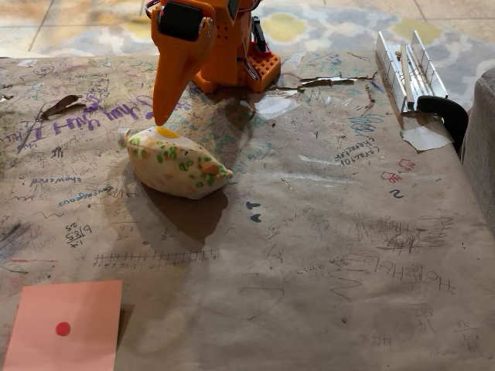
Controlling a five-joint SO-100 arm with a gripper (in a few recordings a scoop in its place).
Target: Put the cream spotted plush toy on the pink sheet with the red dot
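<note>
Orange plastic fingers taper to one tip just above the plush, at its yellow patch on the upper left. From this angle the gripper reads as a single wedge, the jaws pressed together, but I cannot tell whether the tip touches the fabric or hangs a little over it; it looks close enough for either.

Below the tip, the plush lies on its side on the scribbled brown paper that covers the table, near the arm's base. It looks soft and light, a stuffed body that should squash under a pinch and not slip much. A hold across the narrower, rounded upper end, near the yellow patch, seems safer than one across the broad middle.

Well apart, at the lower left corner of the fixed view, lies the pink sheet with its red dot, bare.
</note>
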